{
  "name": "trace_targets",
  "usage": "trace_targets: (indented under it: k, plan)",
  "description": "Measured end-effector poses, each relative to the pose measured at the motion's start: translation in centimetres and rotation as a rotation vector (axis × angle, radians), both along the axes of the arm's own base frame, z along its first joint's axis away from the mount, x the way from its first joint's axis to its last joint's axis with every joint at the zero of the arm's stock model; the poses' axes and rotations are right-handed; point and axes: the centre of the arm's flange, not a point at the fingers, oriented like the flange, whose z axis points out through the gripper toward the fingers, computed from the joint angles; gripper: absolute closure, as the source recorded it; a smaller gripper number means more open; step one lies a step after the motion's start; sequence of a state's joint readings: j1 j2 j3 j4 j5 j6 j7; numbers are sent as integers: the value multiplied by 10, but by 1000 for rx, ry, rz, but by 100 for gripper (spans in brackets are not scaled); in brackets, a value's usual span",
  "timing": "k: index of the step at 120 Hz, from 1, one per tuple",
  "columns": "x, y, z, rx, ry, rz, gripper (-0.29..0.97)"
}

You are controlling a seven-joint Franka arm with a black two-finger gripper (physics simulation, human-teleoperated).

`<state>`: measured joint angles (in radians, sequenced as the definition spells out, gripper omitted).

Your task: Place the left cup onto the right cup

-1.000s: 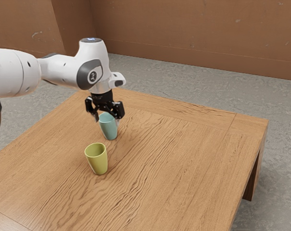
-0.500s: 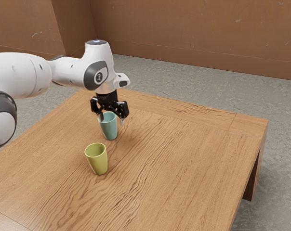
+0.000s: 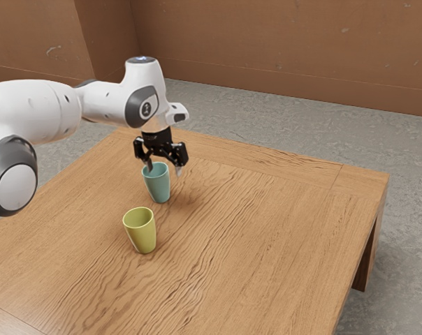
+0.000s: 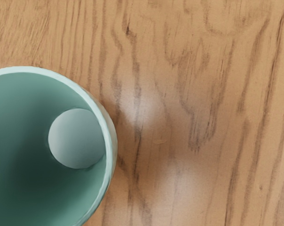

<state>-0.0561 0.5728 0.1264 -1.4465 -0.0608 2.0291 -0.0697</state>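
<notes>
Standing off to the side, I see the white arm (image 3: 57, 105) reach in from the exterior view's left, its black two-finger gripper (image 3: 163, 166) pointing straight down over a broad wooden table (image 3: 267, 230). The fingers are spread apart and hold nothing. Their tips hang at about the rim of a smooth, handleless teal cup (image 3: 156, 185), which stands upright with its mouth up and its long axis vertical. The gripper sits a little toward the exterior view's right of the cup's centre, so one finger seems to be over the mouth and the other just outside the wall; I cannot tell whether either touches it. A matching yellow-green cup (image 3: 140, 230), also upright, stands apart from the teal cup and nearer the camera, which I take to be the target for stacking. From the hand's camera, the teal cup (image 4: 19, 155) is seen straight down its open mouth, its pale round bottom visible, with its rim off to one side of the hand's centre and bare wood grain (image 4: 203, 117) beside it. Neither cup carries any label or writing. A small round mark on the arm's grey joint cap cannot be read.
</notes>
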Motion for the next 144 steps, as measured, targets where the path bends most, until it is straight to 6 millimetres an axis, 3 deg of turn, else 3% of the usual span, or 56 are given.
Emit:
trace_targets:
  k: [46, 100, 144]
  plan:
    - [26, 1, -22, -3, 18, -11, 2]
    - [24, 1, -41, -16, 60, -8, 6]
    - [21, 6, -46, -17, 75, 0, 38]
